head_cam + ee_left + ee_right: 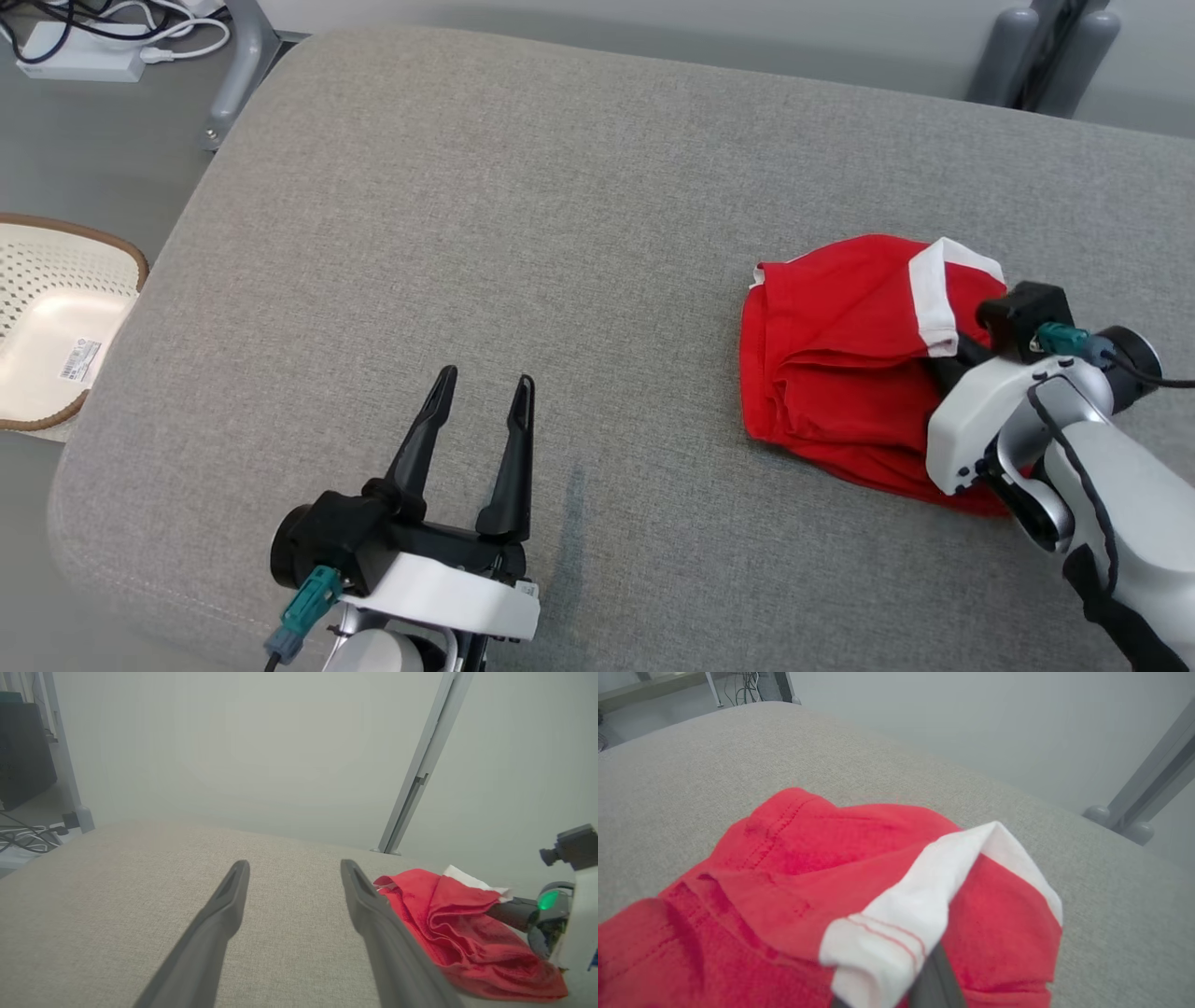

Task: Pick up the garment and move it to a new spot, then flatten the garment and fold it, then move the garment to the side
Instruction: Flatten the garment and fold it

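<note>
**Head view.**
- Garment (840, 364): red with a white band, mostly folded into a compact packet on the right side of the grey fabric tabletop (523, 205).
- Right gripper (954, 364): fingers together and buried in the packet's right edge under the white band, apparently nipping the cloth.
- Left gripper (485, 378): fingers apart and empty, over bare fabric, well apart from the garment.
- Pale basket (56, 317): on the floor past the left edge.

**Left wrist view.**
- The left gripper's two dark fingers are spread, with nothing between them.
- The packet lies to their right and rises in folds towards the right gripper.

**Right wrist view.**
- The white band drapes over one dark finger at the bottom edge. How deep the bite goes is hidden.

**Handling note (judgement).**
- The step appears to be a fold of the white-banded edge over the packet.
- Lift high enough that the banded edge clears the packet, and travel slowly so the thin bite does not slip.
- Set the edge down over the packet.
- Keep the left gripper out of the path until the fold is done.
</note>
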Motion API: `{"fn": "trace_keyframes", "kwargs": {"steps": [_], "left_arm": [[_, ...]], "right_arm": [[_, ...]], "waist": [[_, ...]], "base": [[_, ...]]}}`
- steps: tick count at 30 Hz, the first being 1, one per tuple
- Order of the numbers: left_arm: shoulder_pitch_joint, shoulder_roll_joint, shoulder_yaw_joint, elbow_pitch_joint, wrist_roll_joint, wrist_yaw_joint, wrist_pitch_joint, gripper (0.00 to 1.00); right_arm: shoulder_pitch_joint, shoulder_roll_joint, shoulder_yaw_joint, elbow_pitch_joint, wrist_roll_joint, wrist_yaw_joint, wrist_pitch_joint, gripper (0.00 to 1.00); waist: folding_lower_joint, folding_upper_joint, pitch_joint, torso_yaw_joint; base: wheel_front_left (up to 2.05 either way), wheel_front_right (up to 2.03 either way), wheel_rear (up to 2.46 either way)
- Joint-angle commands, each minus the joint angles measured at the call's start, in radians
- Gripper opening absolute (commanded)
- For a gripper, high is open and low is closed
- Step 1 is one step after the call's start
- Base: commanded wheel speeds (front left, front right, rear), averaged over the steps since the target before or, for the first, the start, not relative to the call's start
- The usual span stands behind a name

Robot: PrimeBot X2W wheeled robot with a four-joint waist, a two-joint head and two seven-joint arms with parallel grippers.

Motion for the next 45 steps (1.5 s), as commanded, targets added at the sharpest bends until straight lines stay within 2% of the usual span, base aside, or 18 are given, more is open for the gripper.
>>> {"fn": "trace_keyframes", "kwargs": {"steps": [1, 12, 19, 22, 28, 33, 37, 43, 45], "left_arm": [[-0.018, 0.004, -0.004, -0.004, -0.007, 0.007, -0.002, 1.00], [-0.019, 0.003, -0.054, -0.012, -0.038, 0.018, -0.002, 1.00], [-0.012, 0.004, -0.057, -0.009, -0.048, 0.025, -0.002, 1.00], [-0.009, 0.004, -0.053, -0.010, -0.051, 0.028, -0.002, 1.00], [-0.020, 0.004, -0.045, -0.010, -0.039, 0.020, -0.002, 1.00], [-0.021, 0.004, -0.019, -0.003, -0.017, 0.017, -0.002, 1.00], [-0.016, 0.004, 0.004, 0.002, -0.003, 0.007, -0.002, 1.00], [-0.006, 0.004, 0.056, -0.006, 0.023, -0.002, -0.002, 1.00], [-0.006, 0.004, 0.087, -0.011, 0.034, -0.007, -0.002, 1.00]], "right_arm": [[-0.021, -0.009, 0.005, -0.005, 0.016, 0.000, 0.005, 0.00], [-0.148, -0.060, 0.067, 0.008, 0.066, 0.000, 0.042, 0.00], [-0.185, -0.043, 0.124, 0.067, 0.122, 0.000, 0.091, 0.00], [-0.168, -0.026, 0.135, 0.092, 0.159, 0.000, 0.072, 0.00], [-0.135, 0.007, 0.197, 0.123, 0.191, 0.000, 0.021, 0.00], [-0.178, 0.024, 0.195, 0.106, 0.227, 0.000, -0.080, 0.00], [-0.196, 0.023, 0.189, 0.087, 0.243, 0.000, -0.118, 0.00], [-0.186, -0.022, 0.111, 0.039, 0.226, 0.000, -0.163, 0.00], [-0.155, -0.050, 0.037, 0.018, 0.171, 0.000, -0.172, 0.00]], "waist": [[0.0000, 0.0000, 0.004, 0.008], [0.0000, 0.0000, 0.032, 0.107], [0.0000, 0.0000, 0.034, 0.143], [0.0000, 0.0000, 0.026, 0.137], [0.0000, 0.0000, 0.014, 0.092], [0.0000, 0.0000, -0.010, 0.032], [0.0000, 0.0000, -0.030, -0.013], [0.0000, 0.0000, -0.065, -0.114], [0.0000, 0.0000, -0.079, -0.164]], "base": [[0.00, 0.00, 0.00], [0.00, 0.00, 0.00], [0.00, 0.00, 0.00], [0.00, 0.00, 0.00], [0.00, 0.00, 0.00], [0.00, 0.00, 0.00], [0.00, 0.00, 0.00], [0.00, 0.00, 0.00], [0.00, 0.00, 0.00]]}}
